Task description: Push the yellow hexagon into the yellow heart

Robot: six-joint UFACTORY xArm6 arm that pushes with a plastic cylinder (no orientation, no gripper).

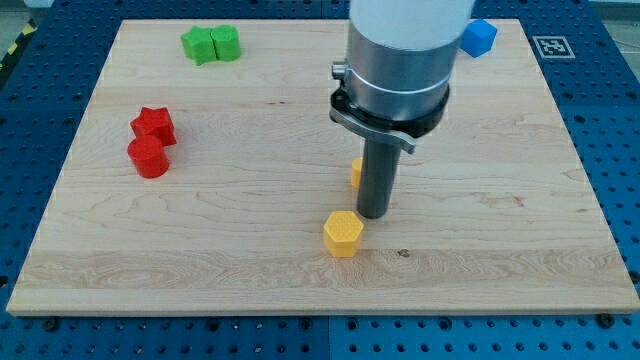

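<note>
I can read no words, numbers or brand names anywhere. The only sign I see is a black-and-white square marker (553,45), a coded pattern, lying on the blue table (610,120) just beyond the wooden board's (200,230) top right corner.

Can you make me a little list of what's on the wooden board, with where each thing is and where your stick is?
board: wooden board on a blue table
yellow hexagon: near the view's bottom centre
yellow heart: mostly hidden behind the rod, shape unclear
my tip: just up and right of the hexagon, close, contact unclear
red blocks: two together at the view's left
green blocks: two together, top left
blue block: top right
</note>
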